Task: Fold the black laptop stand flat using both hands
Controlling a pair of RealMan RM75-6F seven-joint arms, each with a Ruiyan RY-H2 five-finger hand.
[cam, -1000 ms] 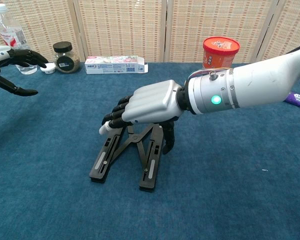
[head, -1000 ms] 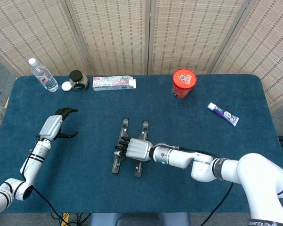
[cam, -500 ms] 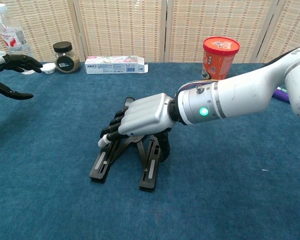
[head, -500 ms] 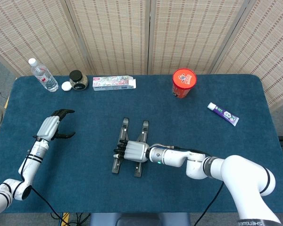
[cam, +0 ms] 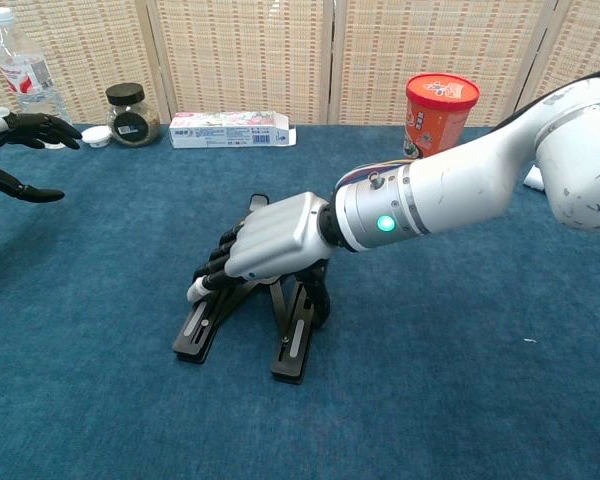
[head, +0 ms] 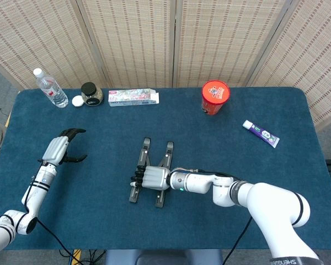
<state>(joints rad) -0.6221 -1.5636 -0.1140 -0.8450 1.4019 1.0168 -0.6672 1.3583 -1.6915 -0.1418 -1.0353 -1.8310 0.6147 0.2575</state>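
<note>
- The left robot hand (head: 63, 148) hovers above the blue counter (head: 276, 182) near its left edge, fingers spread apart around nothing.
- The black laptop stand (head: 145, 152) sits at the counter's middle, its 2 rails side by side, folded down flat.
- The right robot hand (cam: 267, 236) rests palm-down on the stand's top, thumb curled around its right side.

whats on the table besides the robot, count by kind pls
laptop stand: 1
water bottle: 1
jar: 1
white cap: 1
long box: 1
red cup: 1
tube: 1
total: 7
</note>
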